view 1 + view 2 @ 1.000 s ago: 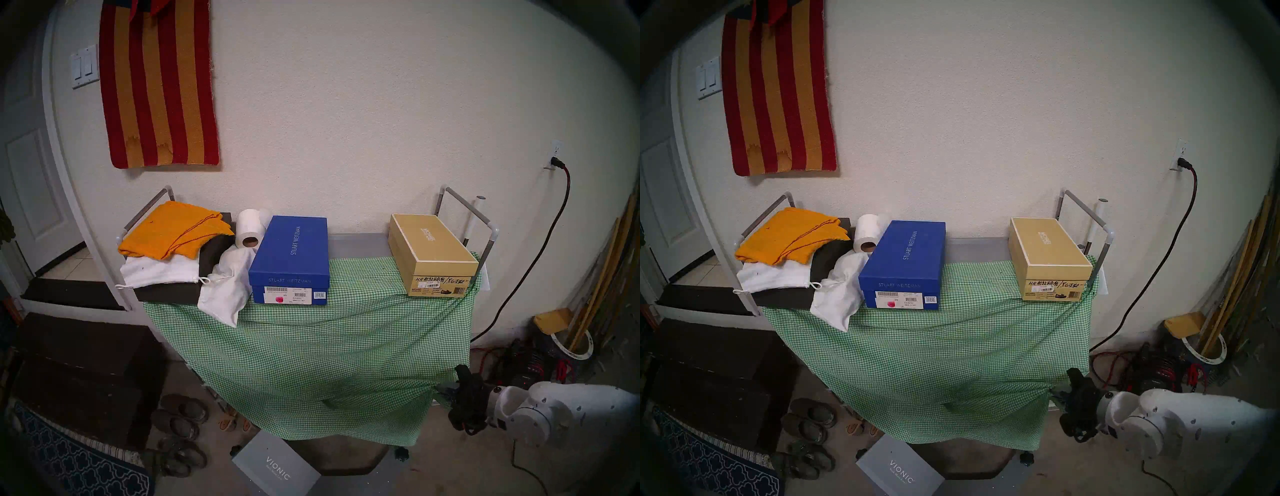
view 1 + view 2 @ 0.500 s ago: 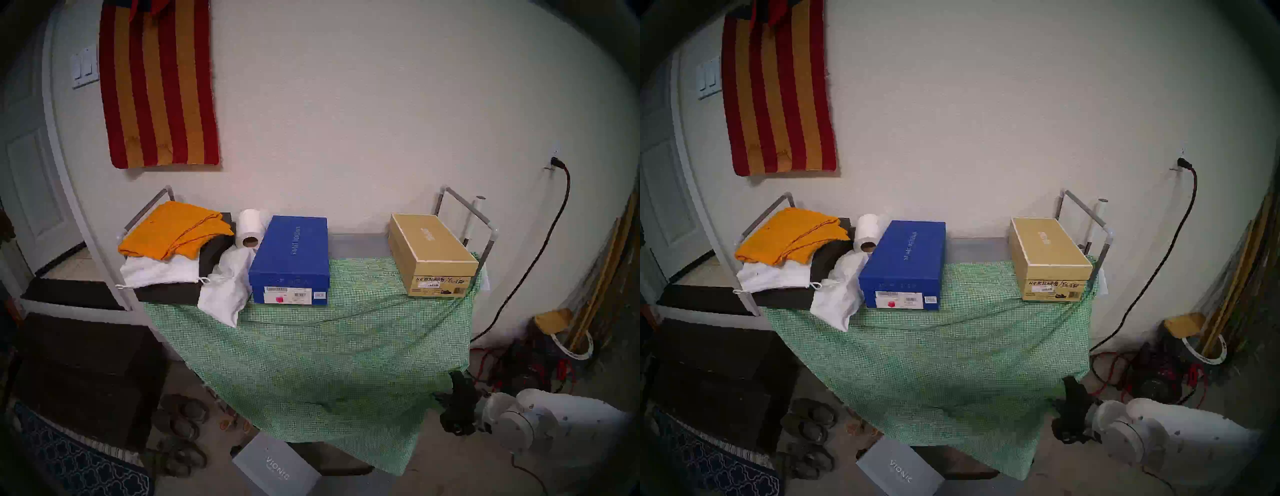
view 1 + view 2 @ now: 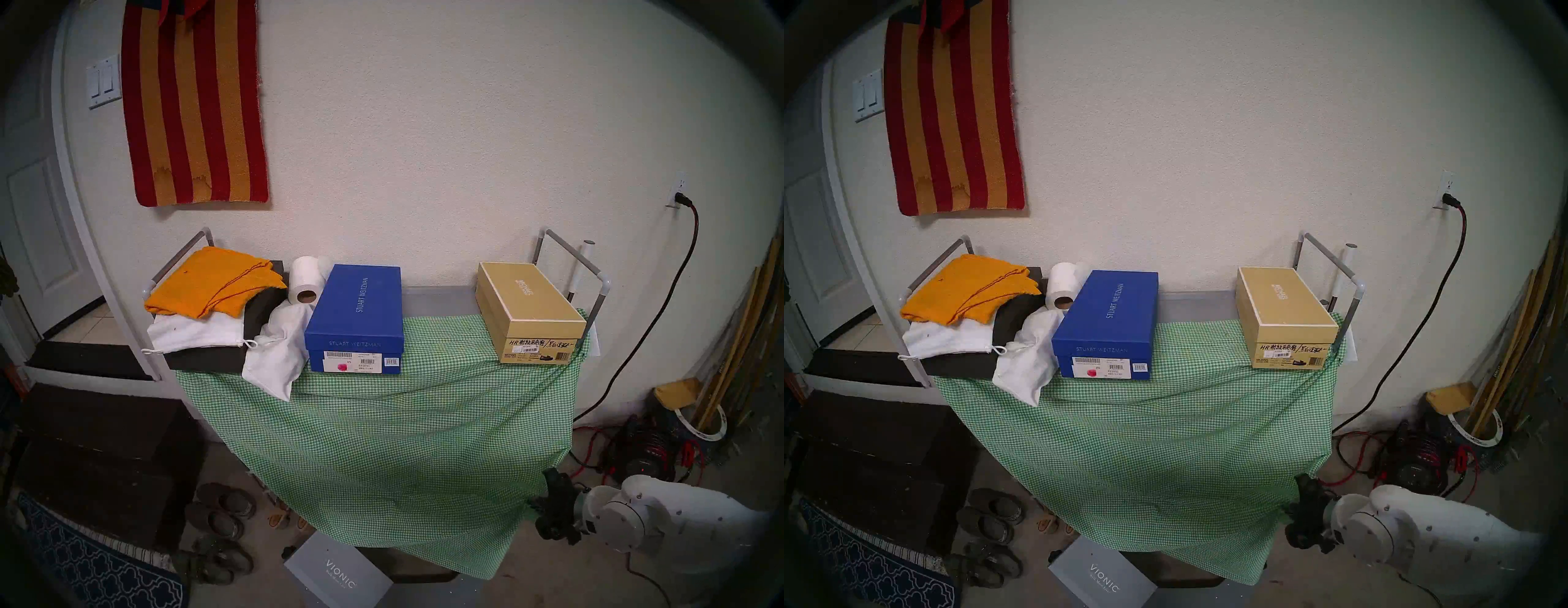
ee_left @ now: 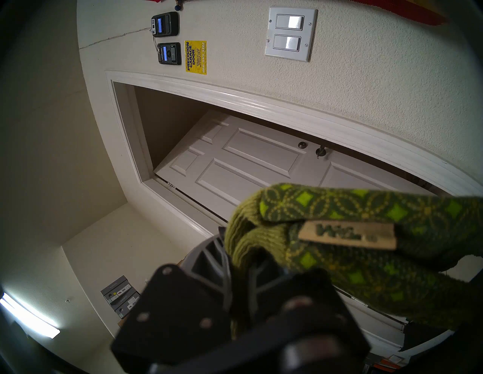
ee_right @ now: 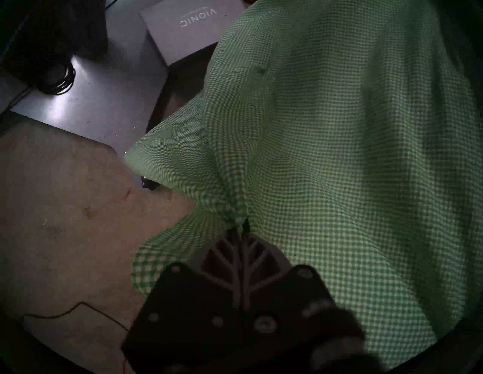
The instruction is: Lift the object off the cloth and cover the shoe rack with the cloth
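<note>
A red-and-gold striped rug (image 3: pixel 193 106) hangs on the wall beside a light switch (image 3: pixel 103 83). A blue shoebox (image 3: pixel 356 316), tan shoebox (image 3: pixel 528 310), paper roll (image 3: pixel 304 280) and orange folded fabric (image 3: pixel 212 282) stand in a row. On the floor lie a grey Vionic box (image 3: pixel 337 575), worn shoes (image 3: pixel 222 516) and a dark wooden chest (image 3: pixel 102 458).

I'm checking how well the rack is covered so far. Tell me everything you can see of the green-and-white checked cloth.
The thin green-and-white gingham cloth drapes from the grey tube shoe rack's top tier down its front, wrinkled in diagonal folds. The blue shoebox and tan shoebox sit on its upper edge, and a white bag overlaps it. The right gripper pinches its lower right edge, bunching it. The hem hangs uneven near the floor.
</note>
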